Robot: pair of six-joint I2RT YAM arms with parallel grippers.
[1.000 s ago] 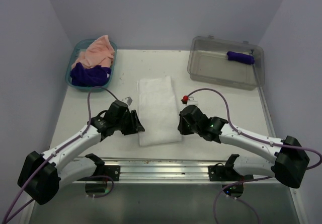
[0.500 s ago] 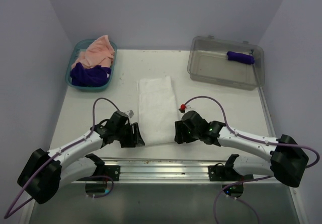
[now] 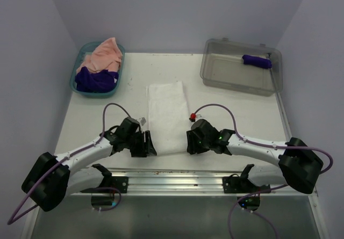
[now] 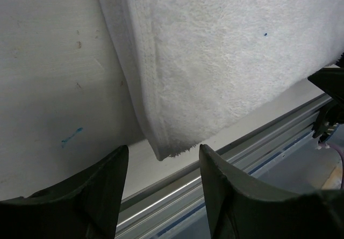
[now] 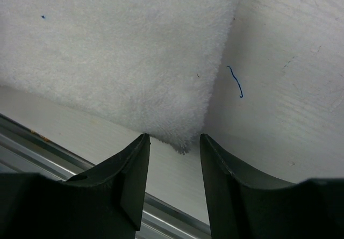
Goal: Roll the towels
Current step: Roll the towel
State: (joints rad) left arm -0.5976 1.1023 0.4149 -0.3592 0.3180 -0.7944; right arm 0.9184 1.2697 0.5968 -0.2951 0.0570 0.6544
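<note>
White towel (image 3: pixel 167 118) lies flat on the table (image 3: pixel 97 115), short edge toward the arms.

Left gripper (image 4: pixel 161 161): jaws apart, nothing between them. The towel's near corner sits just ahead of the gap.

Right gripper (image 5: pixel 173 142): jaws apart, empty. The other near corner is at the mouth of the gap, perhaps just inside.

Judgement: terry cloth is soft, light and floppy, with a grippy nap, so it will sag if lifted. Pinch both near corners at the hem, catching the full thickness.
</note>
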